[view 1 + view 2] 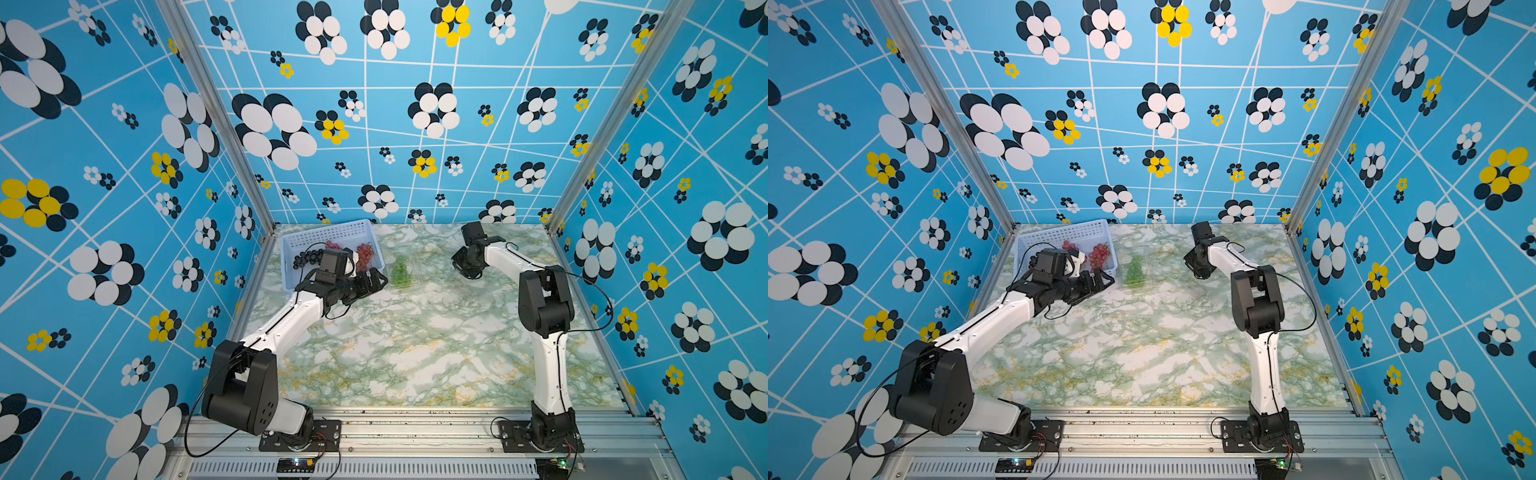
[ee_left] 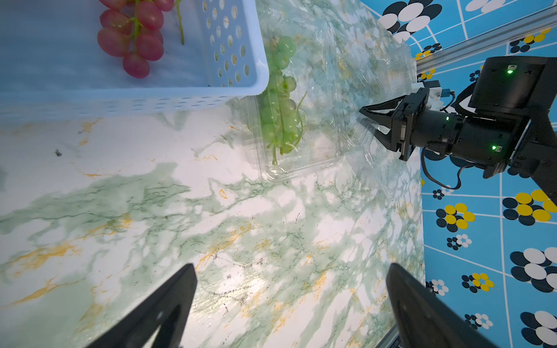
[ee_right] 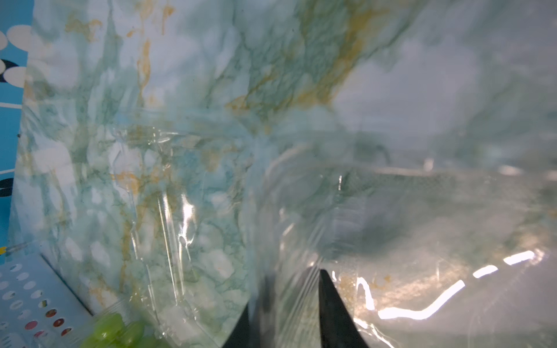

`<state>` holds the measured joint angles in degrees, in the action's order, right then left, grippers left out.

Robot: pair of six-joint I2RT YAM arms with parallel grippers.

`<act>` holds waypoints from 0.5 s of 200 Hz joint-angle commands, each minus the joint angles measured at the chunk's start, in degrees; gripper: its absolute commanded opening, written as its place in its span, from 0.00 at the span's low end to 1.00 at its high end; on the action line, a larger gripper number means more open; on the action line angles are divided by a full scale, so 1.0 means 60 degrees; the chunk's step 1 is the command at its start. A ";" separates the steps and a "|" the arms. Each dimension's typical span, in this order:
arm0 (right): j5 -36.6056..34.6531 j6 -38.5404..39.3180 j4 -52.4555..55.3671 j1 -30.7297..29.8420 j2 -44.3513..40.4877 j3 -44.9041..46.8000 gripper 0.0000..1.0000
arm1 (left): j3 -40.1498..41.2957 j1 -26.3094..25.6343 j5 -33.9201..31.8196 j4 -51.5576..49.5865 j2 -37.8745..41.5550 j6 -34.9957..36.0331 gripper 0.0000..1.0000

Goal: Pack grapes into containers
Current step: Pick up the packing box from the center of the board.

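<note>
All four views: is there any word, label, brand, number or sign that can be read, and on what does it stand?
No text can be read.
The basket, the clear container, the green grapes and the patterned walls bear no writing.
Any print on the small circuit board is too small to read.

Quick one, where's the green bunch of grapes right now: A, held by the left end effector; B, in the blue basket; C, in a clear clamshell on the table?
C: the green grapes lie inside the clear container on the marble table, just outside the blue basket.
</note>
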<state>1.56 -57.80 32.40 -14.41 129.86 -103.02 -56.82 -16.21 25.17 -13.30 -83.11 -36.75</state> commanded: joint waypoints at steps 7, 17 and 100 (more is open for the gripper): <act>-0.0163 -0.0455 -0.0123 0.0110 0.0365 -0.0217 0.24 | -0.0125 -0.0095 0.0242 0.0155 -0.0174 0.0218 1.00; -0.0053 -0.0589 -0.0256 0.0103 0.0386 -0.0273 0.23 | -0.0142 -0.0121 0.0258 0.0137 -0.0189 0.0235 1.00; 0.0518 -0.0870 -0.0606 0.0126 -0.0038 -0.0775 0.13 | 0.0006 -0.0765 0.0820 0.1026 -0.0684 -0.0599 1.00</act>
<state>2.48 -61.80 29.58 -13.98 130.78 -108.12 -56.82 -18.33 27.03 -12.36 -84.49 -37.15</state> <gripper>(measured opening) 0.142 0.995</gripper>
